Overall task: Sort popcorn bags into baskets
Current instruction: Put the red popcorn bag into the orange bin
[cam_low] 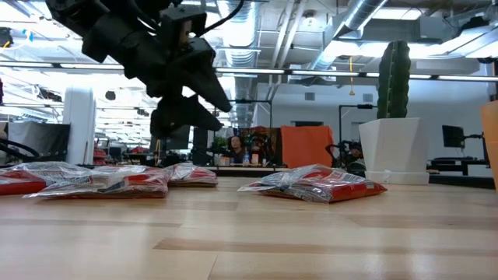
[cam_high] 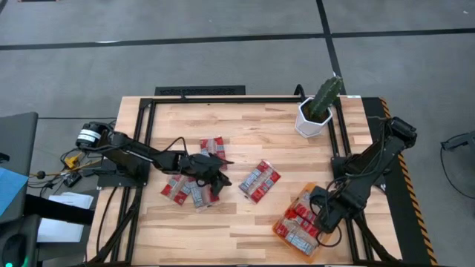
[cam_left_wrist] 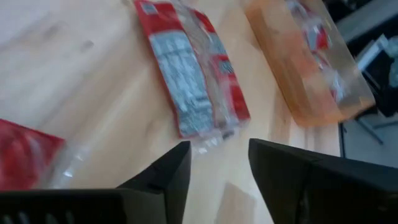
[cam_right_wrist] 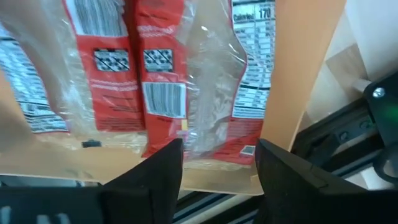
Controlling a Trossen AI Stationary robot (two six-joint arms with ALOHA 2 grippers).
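Observation:
Small red foil popcorn packets lie flat on the wooden table: one in the middle, one packet (cam_high: 211,146) farther back, and a cluster (cam_high: 185,193) by the left arm. The orange translucent basket (cam_high: 300,222) sits near the table's near right corner with several packets (cam_right_wrist: 155,68) in it. My left gripper (cam_high: 220,182) hangs open above the table beside the cluster, holding nothing. In its wrist view the gripper (cam_left_wrist: 217,165) looks toward the middle packet (cam_left_wrist: 193,68) and the basket (cam_left_wrist: 311,68). My right gripper (cam_right_wrist: 217,162) is open just over the packets in the basket.
A white pot with a green cactus (cam_high: 318,111) stands at the far right of the table. A black frame rail (cam_high: 223,99) runs along the table's far edge and sides. Bare wood (cam_high: 223,237) lies along the near edge, left of the basket.

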